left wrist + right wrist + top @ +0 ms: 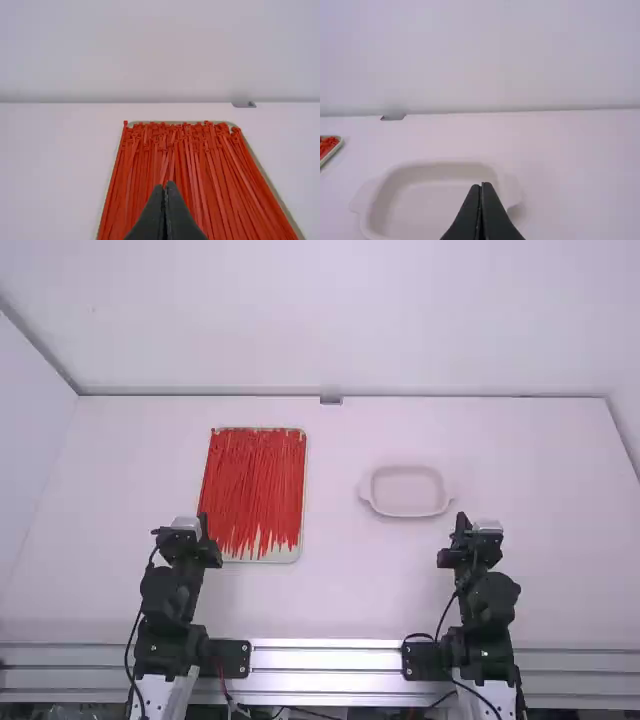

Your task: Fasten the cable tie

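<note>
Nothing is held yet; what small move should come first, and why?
Probably open the left gripper and lower it onto the red cable ties: it is shut, empty, and poised right at their tray.

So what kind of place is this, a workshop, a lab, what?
Most likely a robotics lab bench: a white table with white walls, the left arm and right arm mounted on a metal rail, and red cable ties plus a white dish laid out.
</note>
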